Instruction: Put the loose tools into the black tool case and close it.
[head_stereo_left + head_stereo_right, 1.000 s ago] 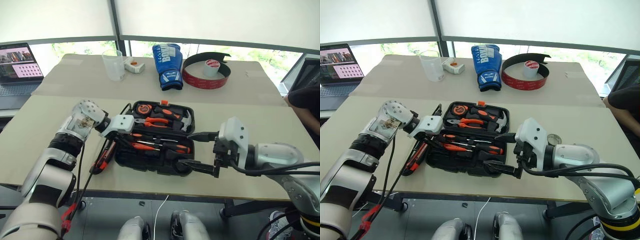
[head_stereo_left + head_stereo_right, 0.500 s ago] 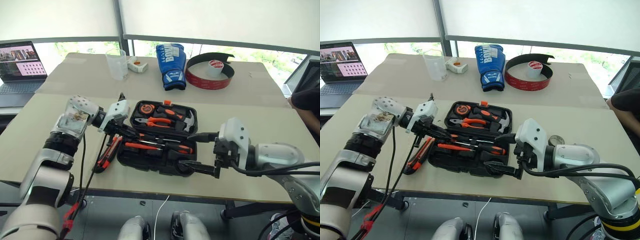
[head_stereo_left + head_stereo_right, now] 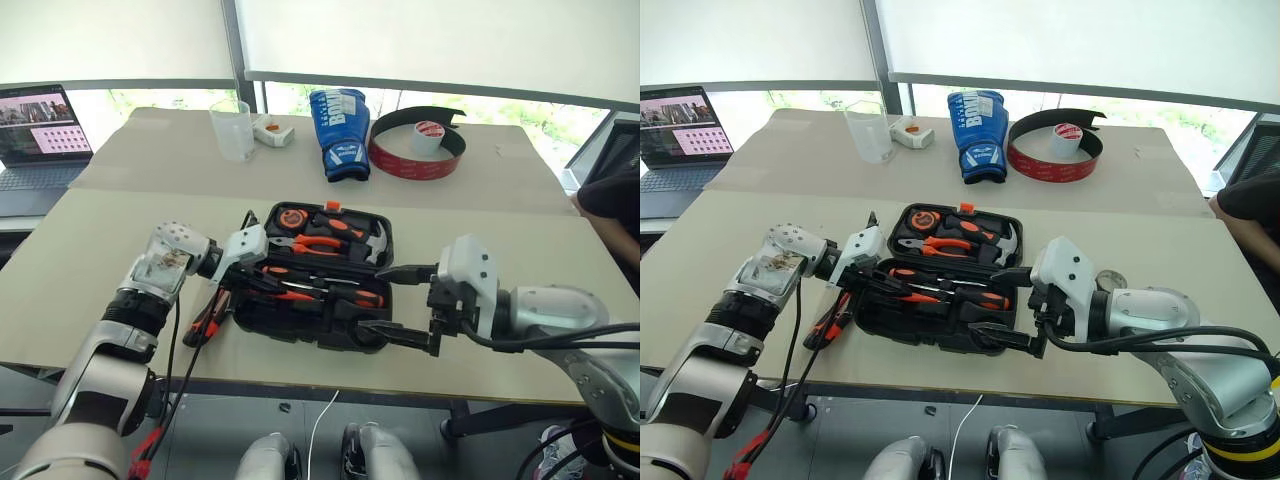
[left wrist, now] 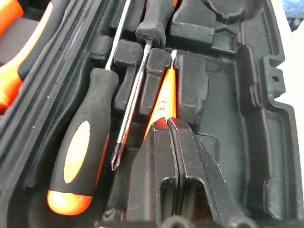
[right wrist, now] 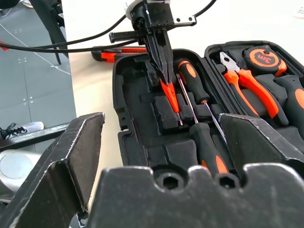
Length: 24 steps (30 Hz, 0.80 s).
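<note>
The thin orange screwdriver [image 4: 164, 102] lay over the near half of the black tool case [image 3: 316, 326], its long axis running along the case's shaped slots, parallel to the two long screwdrivers [image 4: 88, 142] seated just beside it. Its handle end was pinched in the left gripper [image 4: 173, 124], whose jaws had come together tight on it, so the tool ran straight out from the jaws into the case. It looked canted over its slot rather than bedded in it, so the next move probably called for pressing it down along that same line.

The right gripper [image 3: 398, 305] hung by the case's near right corner, jaws spread wide and holding nothing. The left arm was plainly the nearer one for this tool.

Out on the desk [image 3: 90, 240], just beside the case's left edge, lay the utility knife [image 3: 207, 315], not yet packed, lengthwise roughly parallel to that edge. The case lid stood open.
</note>
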Each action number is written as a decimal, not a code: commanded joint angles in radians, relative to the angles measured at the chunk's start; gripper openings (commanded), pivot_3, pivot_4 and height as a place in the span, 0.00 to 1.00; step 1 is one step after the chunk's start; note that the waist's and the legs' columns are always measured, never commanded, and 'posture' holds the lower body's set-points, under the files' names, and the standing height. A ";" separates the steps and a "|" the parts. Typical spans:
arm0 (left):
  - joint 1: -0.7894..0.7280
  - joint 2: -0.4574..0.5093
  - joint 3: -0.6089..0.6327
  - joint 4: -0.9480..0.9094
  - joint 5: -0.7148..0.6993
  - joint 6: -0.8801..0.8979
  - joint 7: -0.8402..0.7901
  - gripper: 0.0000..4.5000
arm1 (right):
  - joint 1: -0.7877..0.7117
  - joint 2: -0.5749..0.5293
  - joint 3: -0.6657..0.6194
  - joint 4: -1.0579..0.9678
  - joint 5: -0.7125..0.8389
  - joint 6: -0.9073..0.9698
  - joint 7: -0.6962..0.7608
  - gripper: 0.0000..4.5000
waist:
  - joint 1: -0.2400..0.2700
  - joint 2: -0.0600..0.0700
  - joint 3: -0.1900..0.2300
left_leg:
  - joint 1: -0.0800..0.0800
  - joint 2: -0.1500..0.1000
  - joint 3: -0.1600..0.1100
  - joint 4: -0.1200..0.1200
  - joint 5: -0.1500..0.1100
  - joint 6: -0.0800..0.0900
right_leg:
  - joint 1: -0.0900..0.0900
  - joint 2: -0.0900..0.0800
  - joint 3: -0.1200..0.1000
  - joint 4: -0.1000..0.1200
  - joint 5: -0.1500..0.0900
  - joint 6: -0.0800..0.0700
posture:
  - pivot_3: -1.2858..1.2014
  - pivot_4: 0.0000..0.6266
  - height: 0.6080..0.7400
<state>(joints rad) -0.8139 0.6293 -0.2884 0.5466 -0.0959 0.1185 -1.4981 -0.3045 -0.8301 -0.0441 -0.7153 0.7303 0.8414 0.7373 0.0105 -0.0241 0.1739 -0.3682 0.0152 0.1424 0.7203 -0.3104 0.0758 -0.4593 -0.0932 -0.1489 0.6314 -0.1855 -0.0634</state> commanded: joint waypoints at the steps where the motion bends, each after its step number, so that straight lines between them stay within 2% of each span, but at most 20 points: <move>1: 0.037 0.022 -0.007 -0.012 0.030 0.002 0.007 0.01 | -0.010 0.003 -0.007 -0.012 0.009 -0.009 -0.002 1.00 | 0.001 0.000 -0.001 | 0.000 0.000 0.000 0.000 0.000 0.000 | 0.000 0.000 0.000 0.000 0.000 0.000 | 0.52 0.24 0.90; 7: 0.054 0.024 0.035 -0.054 0.006 0.027 0.027 0.01 | -0.010 0.006 -0.002 -0.007 0.005 -0.013 -0.003 1.00 | 0.001 0.000 -0.002 | 0.000 0.000 0.000 0.000 0.000 0.000 | 0.000 0.000 0.000 0.000 0.000 0.000 | 0.52 0.24 0.90; 10: 0.043 0.038 0.110 -0.152 -0.064 0.145 0.060 0.01 | -0.013 0.006 0.006 -0.002 -0.007 -0.022 0.001 1.00 | 0.001 0.000 -0.002 | 0.000 0.000 0.000 0.000 0.000 0.000 | 0.000 0.000 0.000 0.000 0.000 0.000 | 0.52 0.24 0.90; 13: 0.101 0.117 0.257 -0.361 -0.170 0.360 0.131 0.17 | -0.036 -0.005 0.013 0.025 -0.003 -0.033 0.043 1.00 | -0.005 -0.002 0.000 | -0.001 0.000 0.000 0.000 0.000 0.000 | -0.001 0.000 0.000 0.000 0.000 0.000 | 0.52 0.24 0.90; 18: 0.417 0.247 0.501 -0.669 -0.257 0.537 0.240 0.56 | -0.075 -0.022 0.049 0.066 -0.016 -0.086 0.148 1.00 | -0.023 -0.001 -0.001 | 0.002 0.000 0.000 -0.005 0.000 -0.001 | 0.000 0.000 0.001 -0.001 0.000 0.000 | 0.52 0.24 0.90; 23: 0.767 0.234 0.771 -0.967 -0.279 0.692 0.407 0.96 | -0.134 -0.007 0.080 0.128 -0.019 -0.133 0.234 1.00 | -0.017 -0.002 0.000 | 0.003 0.000 -0.001 -0.006 0.001 -0.002 | 0.000 0.000 0.001 -0.002 0.000 0.000 | 0.52 0.24 0.90; 24: 0.815 0.222 0.803 -1.013 -0.286 0.714 0.434 0.98 | -0.143 -0.005 0.086 0.140 -0.023 -0.139 0.246 1.00 | -0.012 -0.002 0.000 | 0.003 0.000 -0.001 -0.005 0.001 -0.002 | 0.000 0.000 0.001 -0.002 0.000 0.000 | 0.52 0.24 0.90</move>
<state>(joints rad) -0.0451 0.8603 0.4106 -0.3351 -0.3570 0.7862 -1.1281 -0.4214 -0.8379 0.0450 -0.5834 0.7098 0.7410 0.9514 -0.0013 -0.0265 0.1740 -0.3656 0.0153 0.1415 0.7148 -0.3100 0.0741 -0.4591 -0.0942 -0.1482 0.6289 -0.1856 -0.0631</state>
